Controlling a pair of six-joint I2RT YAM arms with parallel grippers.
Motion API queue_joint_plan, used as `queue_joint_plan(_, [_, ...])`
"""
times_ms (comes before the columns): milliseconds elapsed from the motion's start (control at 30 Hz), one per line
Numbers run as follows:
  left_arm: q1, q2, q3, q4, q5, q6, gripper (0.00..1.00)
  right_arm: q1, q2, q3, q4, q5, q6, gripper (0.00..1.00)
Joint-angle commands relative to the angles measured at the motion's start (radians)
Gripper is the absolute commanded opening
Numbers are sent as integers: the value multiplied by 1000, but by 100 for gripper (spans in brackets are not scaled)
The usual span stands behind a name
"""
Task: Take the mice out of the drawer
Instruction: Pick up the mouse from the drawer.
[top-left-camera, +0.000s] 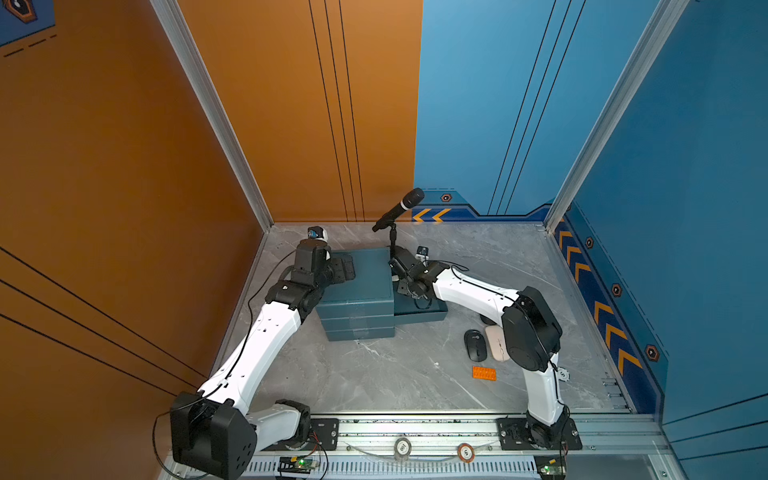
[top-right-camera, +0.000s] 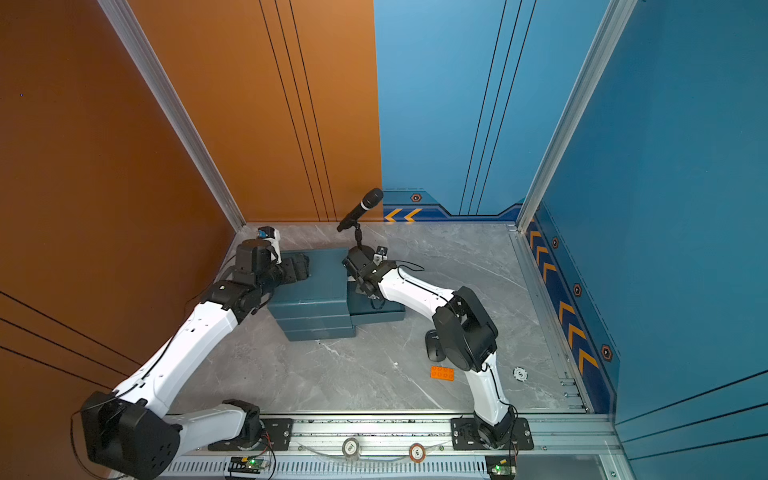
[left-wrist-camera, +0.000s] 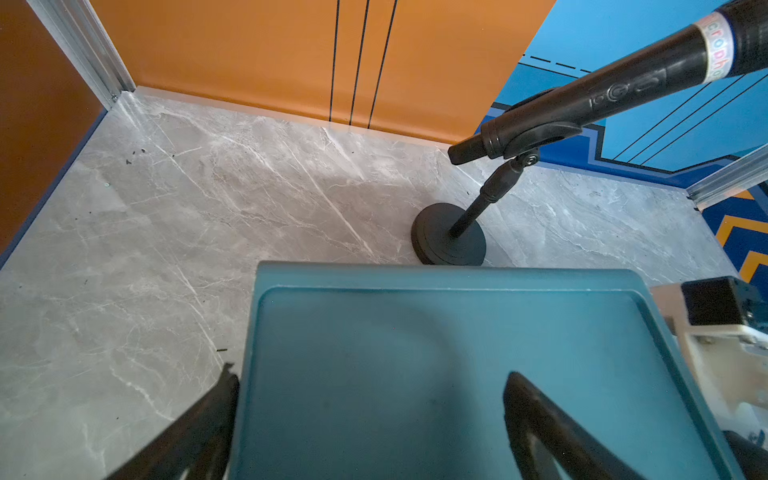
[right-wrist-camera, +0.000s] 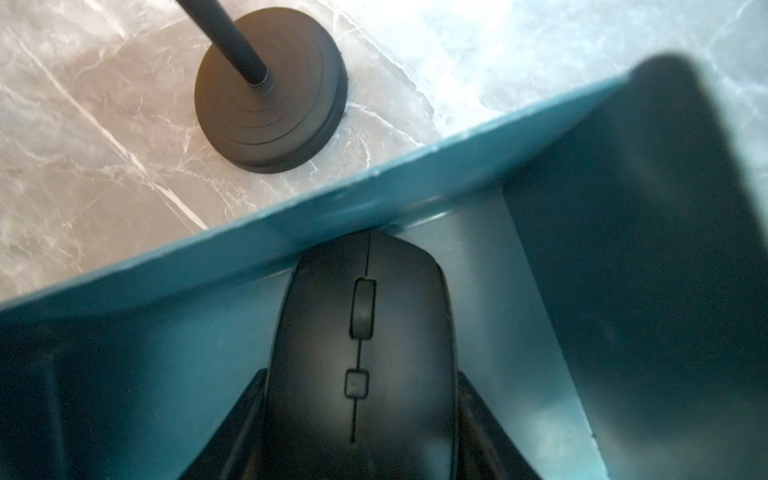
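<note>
Two arms engaged. Centre-left in a top view, the left gripper (top-left-camera: 347, 269) rests on the cabinet (top-left-camera: 357, 286), fingers spread open, one past its side edge. Just right of it, the right gripper (right-wrist-camera: 360, 374) reaches into the open drawer (top-left-camera: 419, 318), fingers pressed on both flanks of a mouse (right-wrist-camera: 361, 299) whose nose meets the drawer wall. Step in hand: the pick. Next, I judge, a straight lift over the rim, as the mic base (right-wrist-camera: 270, 87) stands close behind. Bare table (top-left-camera: 374, 374) lies lower centre. Already out, lower right: loose black mouse (top-left-camera: 475, 344), cream mouse (top-left-camera: 495, 343), orange plate (top-left-camera: 484, 372) nearby.
</note>
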Motion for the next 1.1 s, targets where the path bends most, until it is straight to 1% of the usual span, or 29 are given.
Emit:
queue_joint_plan(0, [-2,-2,10,16,15,-8,98,8,10,15,-42,27,-21,44])
queue_joint_plan(200, [-2,2,12,13,19,-7,98,17,-47,15,-35,50,-94,42])
queue_joint_plan(367, [-2,-5,10,16,21,-6,98,17,-123,3,-36,86,-145,42])
queue_joint_plan(533, [-1,-7,12,16,24,-6,98,16,-174,3,-30,91,-190,41])
queue_joint_plan(1067, [0,-23,7,23,23,-3,98,15,-247,0,-14,95,-278,40])
